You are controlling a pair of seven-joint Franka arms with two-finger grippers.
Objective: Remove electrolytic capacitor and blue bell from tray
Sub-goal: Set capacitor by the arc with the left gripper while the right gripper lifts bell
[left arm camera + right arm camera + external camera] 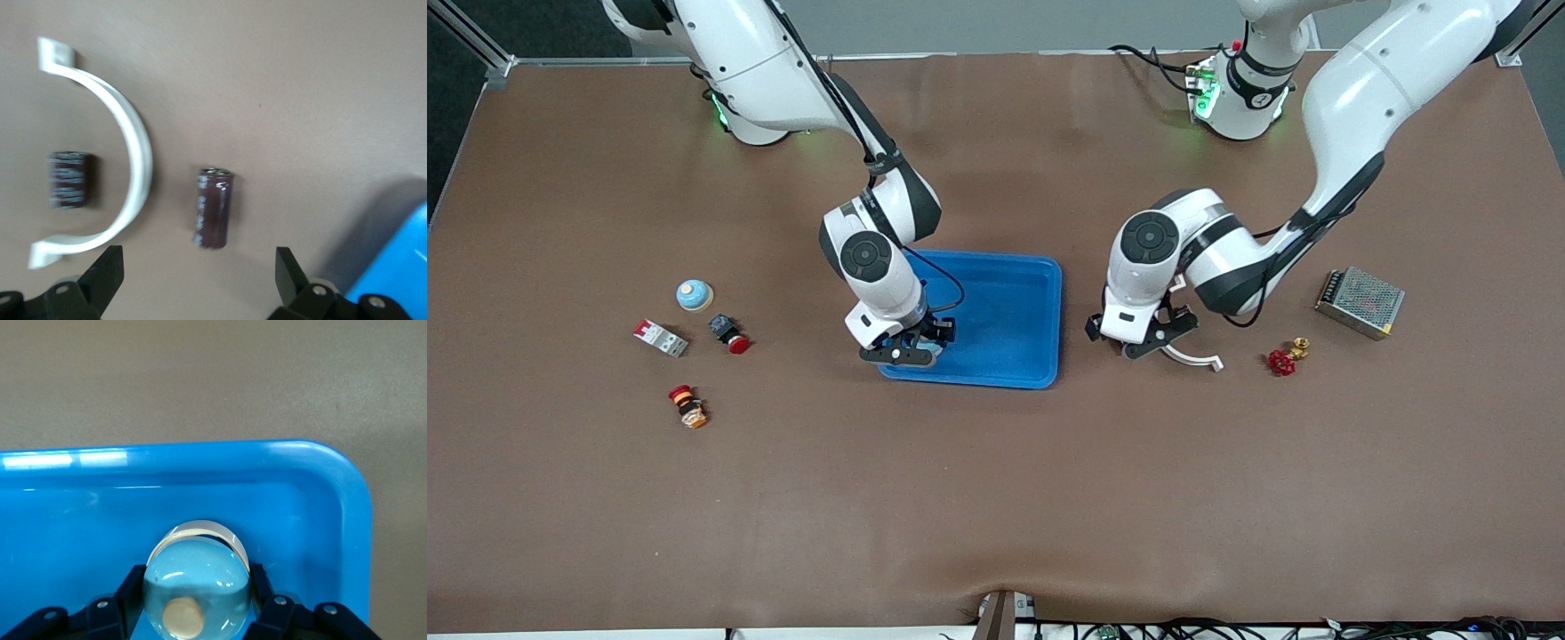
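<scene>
My right gripper point(911, 348) is low in the corner of the blue tray point(1014, 347) nearest the front camera, at the right arm's end. In the right wrist view it point(197, 603) is shut on a light blue bell point(200, 577) with a beige knob, which is at the tray floor point(80, 533). My left gripper point(1152, 342) hangs low over the table beside the tray, open and empty point(197, 280). A dark brown capacitor point(215, 207) lies on the table just ahead of its jaws. A second capacitor point(70, 179) lies inside a white curved clamp point(130, 153). Both capacitors are hidden in the front view.
A second light blue bell point(694, 294), a red-and-white breaker point(661, 338), a red push button point(729, 333) and an orange-red button point(687, 406) lie toward the right arm's end. The white clamp point(1193, 357), a red valve point(1282, 361) and a metal power supply point(1360, 302) lie toward the left arm's end.
</scene>
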